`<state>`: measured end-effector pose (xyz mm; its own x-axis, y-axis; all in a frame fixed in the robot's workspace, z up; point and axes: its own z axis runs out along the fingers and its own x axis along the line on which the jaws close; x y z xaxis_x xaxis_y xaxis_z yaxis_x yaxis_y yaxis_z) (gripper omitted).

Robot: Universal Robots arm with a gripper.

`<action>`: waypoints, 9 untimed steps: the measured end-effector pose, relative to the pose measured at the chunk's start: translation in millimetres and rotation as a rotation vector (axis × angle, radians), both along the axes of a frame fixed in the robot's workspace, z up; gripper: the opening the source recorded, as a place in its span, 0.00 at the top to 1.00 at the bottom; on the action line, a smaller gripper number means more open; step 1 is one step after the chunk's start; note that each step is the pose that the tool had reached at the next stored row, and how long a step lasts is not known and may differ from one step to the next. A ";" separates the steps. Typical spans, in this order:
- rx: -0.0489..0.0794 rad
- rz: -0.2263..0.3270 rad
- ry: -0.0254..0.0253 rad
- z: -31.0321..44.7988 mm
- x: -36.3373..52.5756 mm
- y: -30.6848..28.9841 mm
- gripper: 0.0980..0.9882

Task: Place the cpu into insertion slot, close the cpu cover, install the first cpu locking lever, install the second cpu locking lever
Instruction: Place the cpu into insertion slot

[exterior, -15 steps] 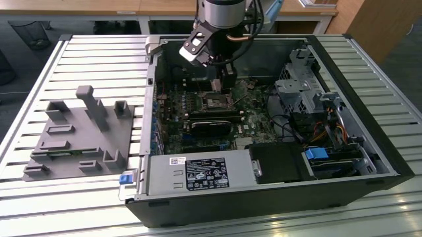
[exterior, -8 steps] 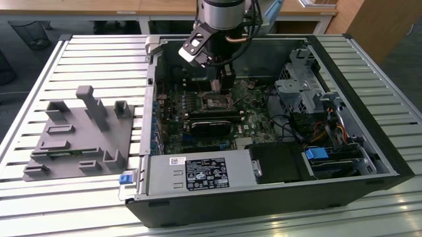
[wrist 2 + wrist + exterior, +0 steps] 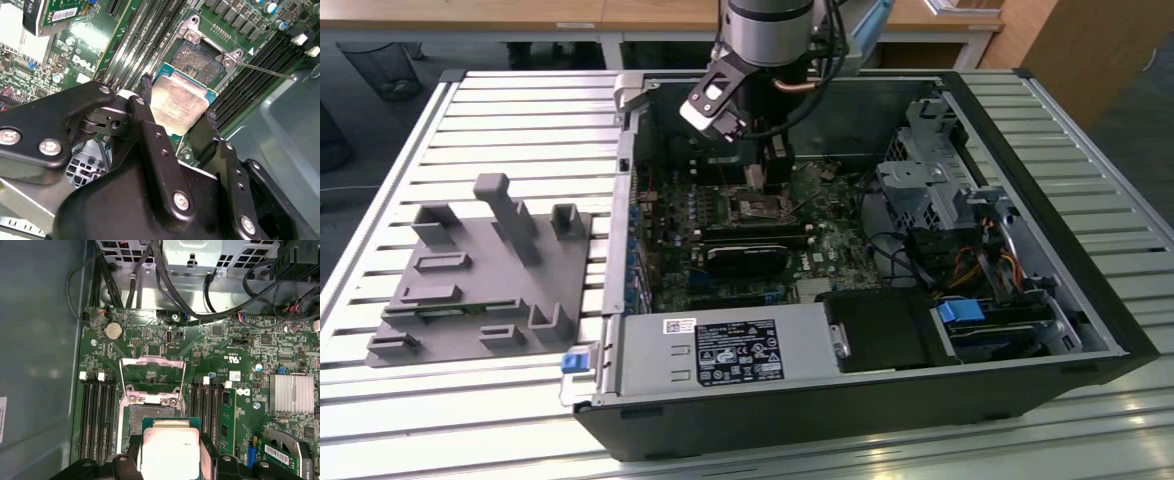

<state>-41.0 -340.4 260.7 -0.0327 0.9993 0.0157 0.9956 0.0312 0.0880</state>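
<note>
My gripper (image 3: 177, 100) is shut on the cpu (image 3: 175, 112), a flat square chip with a silvery top and green edge, pinched between two black fingers (image 3: 145, 95). The first wrist view shows the same grip (image 3: 170, 450) on the cpu (image 3: 170, 457). The chip hangs just above and beside the insertion slot (image 3: 197, 55), whose dark centre lies bare. The cpu cover (image 3: 152, 371) stands swung up from the insertion slot (image 3: 142, 415). A thin metal lever (image 3: 265, 70) sticks out from the socket's corner. In the exterior view the gripper (image 3: 765, 178) hovers over the insertion slot (image 3: 758, 208) inside the computer case.
Long black memory slots (image 3: 95, 415) flank the socket on both sides. A silver finned heatsink (image 3: 292, 392) and black cables (image 3: 220, 295) lie nearby. The case walls (image 3: 1067, 300), a drive cage (image 3: 934, 180) and the power supply (image 3: 720, 352) hem in the board. A grey fixture (image 3: 480, 270) sits on the slatted table.
</note>
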 end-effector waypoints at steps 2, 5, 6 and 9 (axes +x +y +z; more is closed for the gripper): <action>0.000 0.000 -0.0001 -0.8 -0.1 0.6 0.50; 0.000 0.000 -0.0001 -2.6 -0.1 2.2 0.50; 0.000 0.000 0.0000 -3.2 -0.1 2.8 0.50; 0.000 0.000 -0.0002 -5.5 -0.1 4.3 0.50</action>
<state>-41.2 -336.2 255.2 -0.0326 0.9993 0.0161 0.9956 0.0311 0.0883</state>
